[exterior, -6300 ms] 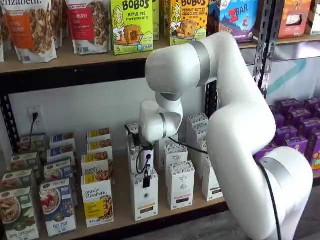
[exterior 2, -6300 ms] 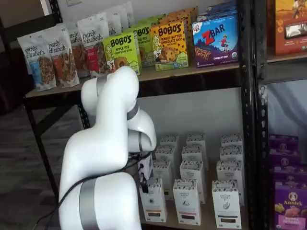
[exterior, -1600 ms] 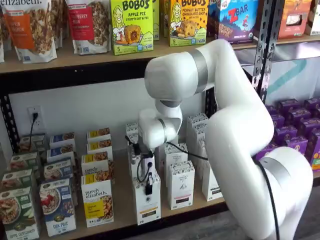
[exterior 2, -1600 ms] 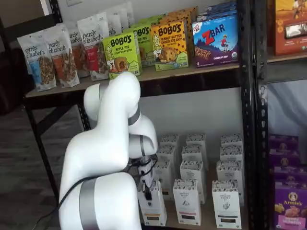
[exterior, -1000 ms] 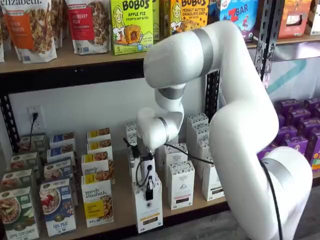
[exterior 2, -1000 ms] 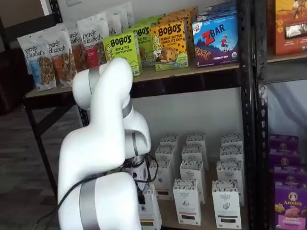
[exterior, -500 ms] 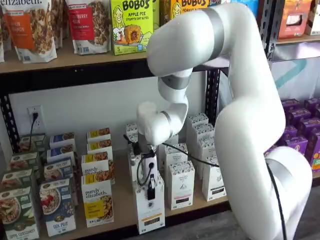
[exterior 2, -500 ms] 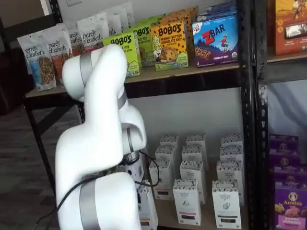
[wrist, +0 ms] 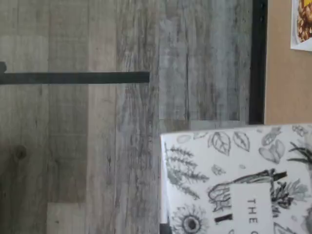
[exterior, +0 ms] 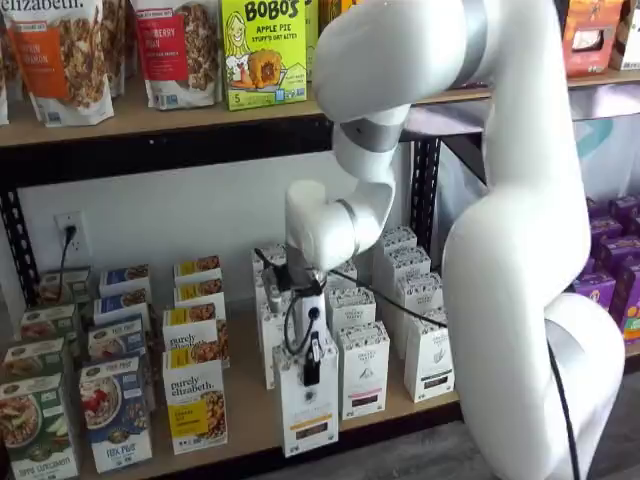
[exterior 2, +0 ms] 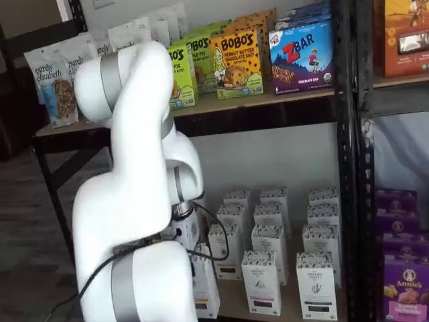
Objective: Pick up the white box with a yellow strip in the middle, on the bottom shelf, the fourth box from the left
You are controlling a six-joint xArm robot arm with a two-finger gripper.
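The white box [exterior: 308, 405] is a tall carton with a thin yellow-orange strip low on its front. It hangs in front of the bottom shelf [exterior: 245, 405], out past the black front rail. My gripper [exterior: 312, 368] is shut on its top, black fingers down over the upper front. In a shelf view the arm covers the gripper and only the white box's edge [exterior 2: 206, 290] shows. The wrist view has the box's black-and-white patterned top [wrist: 243, 180] over grey floor planks, beside the shelf's rail [wrist: 257, 63].
Same-shaped white cartons [exterior: 362, 370] stand in rows right of the held box. Purely elizabeth boxes [exterior: 195, 405] stand to its left. Above is the shelf with Bobo's boxes [exterior: 262, 50] and granola bags. A black upright [exterior 2: 348, 168] and purple boxes [exterior 2: 405, 282] are on the right.
The arm has drawn the white box forward, out of its row and past the shelf's front rail. The elbow has risen higher. The grip has closed.
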